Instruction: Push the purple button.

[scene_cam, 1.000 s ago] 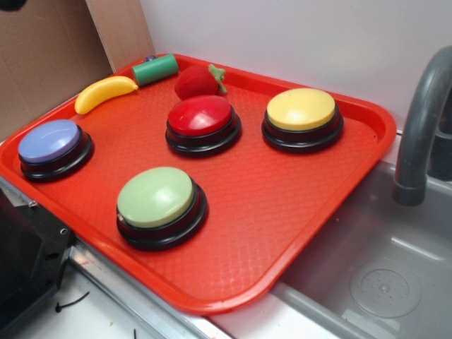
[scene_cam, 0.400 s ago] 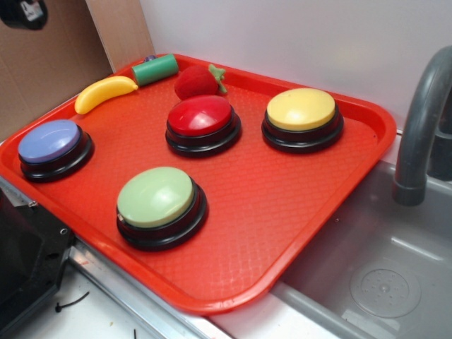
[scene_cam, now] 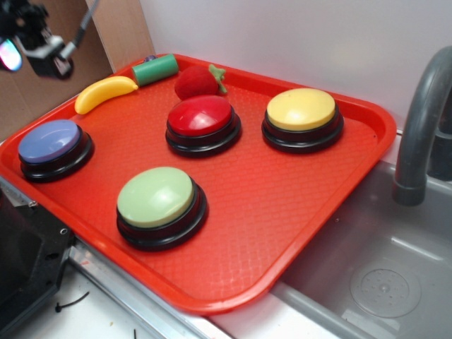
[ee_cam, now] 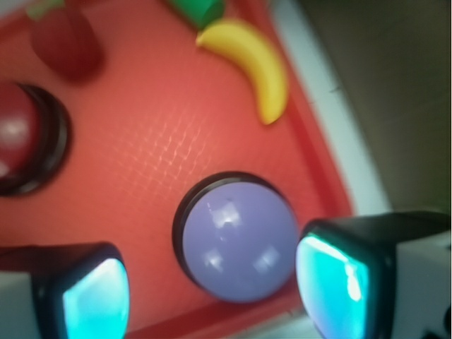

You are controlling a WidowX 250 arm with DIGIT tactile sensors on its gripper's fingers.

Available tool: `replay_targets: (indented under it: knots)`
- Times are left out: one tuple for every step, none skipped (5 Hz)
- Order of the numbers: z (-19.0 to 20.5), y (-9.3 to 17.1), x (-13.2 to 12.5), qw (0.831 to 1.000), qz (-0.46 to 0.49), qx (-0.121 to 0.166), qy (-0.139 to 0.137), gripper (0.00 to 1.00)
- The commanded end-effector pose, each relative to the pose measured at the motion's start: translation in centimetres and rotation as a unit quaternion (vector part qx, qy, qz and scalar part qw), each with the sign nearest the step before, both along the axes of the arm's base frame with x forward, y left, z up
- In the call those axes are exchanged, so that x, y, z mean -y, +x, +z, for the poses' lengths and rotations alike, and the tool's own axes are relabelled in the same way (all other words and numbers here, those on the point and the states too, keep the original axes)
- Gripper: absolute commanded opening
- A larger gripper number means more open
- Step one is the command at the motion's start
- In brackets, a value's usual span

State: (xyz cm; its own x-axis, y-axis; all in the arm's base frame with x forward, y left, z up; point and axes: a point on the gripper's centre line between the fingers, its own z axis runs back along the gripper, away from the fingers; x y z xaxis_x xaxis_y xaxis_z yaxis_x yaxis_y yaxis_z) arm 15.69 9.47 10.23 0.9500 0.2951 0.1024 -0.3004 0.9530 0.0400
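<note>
The purple button (scene_cam: 51,141) has a bluish-purple domed cap on a black base and sits at the left end of the red tray (scene_cam: 296,212). My gripper (scene_cam: 32,48) hangs high at the upper left, well above and behind the button. In the wrist view the purple button (ee_cam: 239,241) lies below, between my two cyan-padded fingers (ee_cam: 332,286), which stand wide apart. My gripper (ee_cam: 212,296) is open with nothing in it.
On the tray also stand a green button (scene_cam: 157,199), a red button (scene_cam: 201,119) and a yellow button (scene_cam: 302,111). A toy banana (scene_cam: 104,92), a green cylinder (scene_cam: 155,69) and a strawberry (scene_cam: 199,80) lie along the back rim. A grey sink (scene_cam: 381,282) and faucet (scene_cam: 422,120) are at the right.
My gripper has come down into the exterior view from the upper left corner, moving lower and rightward toward the tray. Nothing on the tray has moved.
</note>
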Motion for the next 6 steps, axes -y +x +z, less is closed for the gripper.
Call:
replay_targets:
  knots:
    - [-4.5, 0.1, -0.6, 0.996, -0.093, 0.005, 0.005, 1.0]
    - [-5.7, 0.2, -0.8, 0.993, -0.11, -0.034, 0.013, 1.0]
    - [-5.6, 0.2, -0.3, 0.989, -0.138, -0.046, 0.014, 1.0]
    - [-4.3, 0.5, 0.3, 0.987, -0.154, -0.054, 0.014, 1.0]
    - [-0.7, 1.2, 0.4, 0.987, -0.154, -0.042, 0.009, 1.0]
    - [1.4, 1.5, 0.2, 0.988, -0.147, -0.037, 0.006, 1.0]
